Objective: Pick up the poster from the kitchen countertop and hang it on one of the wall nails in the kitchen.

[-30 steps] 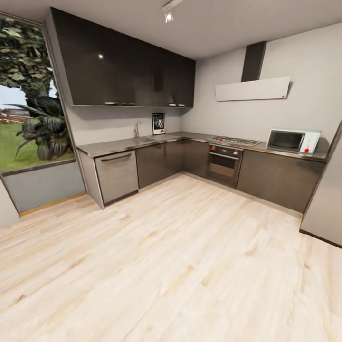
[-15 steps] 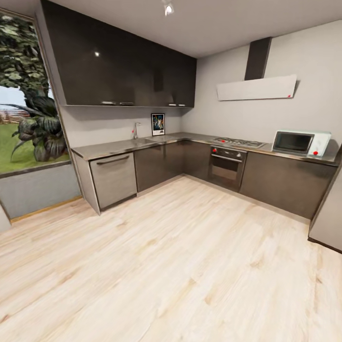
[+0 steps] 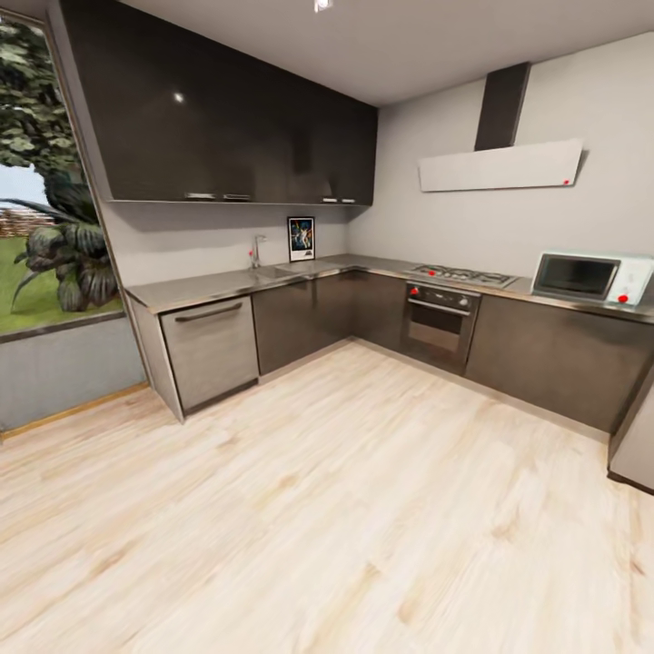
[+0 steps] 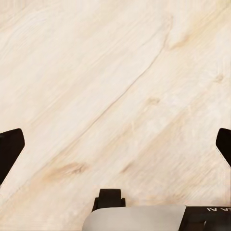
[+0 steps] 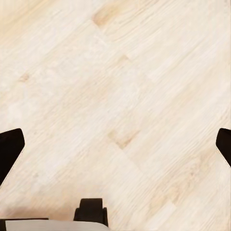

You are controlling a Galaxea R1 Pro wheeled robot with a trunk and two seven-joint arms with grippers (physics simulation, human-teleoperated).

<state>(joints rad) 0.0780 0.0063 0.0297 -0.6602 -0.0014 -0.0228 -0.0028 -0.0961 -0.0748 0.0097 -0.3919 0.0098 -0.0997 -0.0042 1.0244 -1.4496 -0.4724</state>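
Camera moved closer; poster (image 3: 301, 239) upright on kitchen countertop (image 3: 227, 284).

Poster (image 3: 301, 239) artwork too small; microwave (image 3: 595, 278) cut off at edge.

Your left gripper (image 4: 115, 144) points down at the wooden floor (image 4: 96, 72), its two dark fingertips (image 4: 9, 149) spread far apart at the opposite edges of the left wrist view with nothing between them. Your right gripper (image 5: 115, 144) is posed the same way, facing the floor with its fingertips (image 5: 9, 149) just as wide and nothing held. Part of each wrist's dark mount and pale housing shows near the camera.
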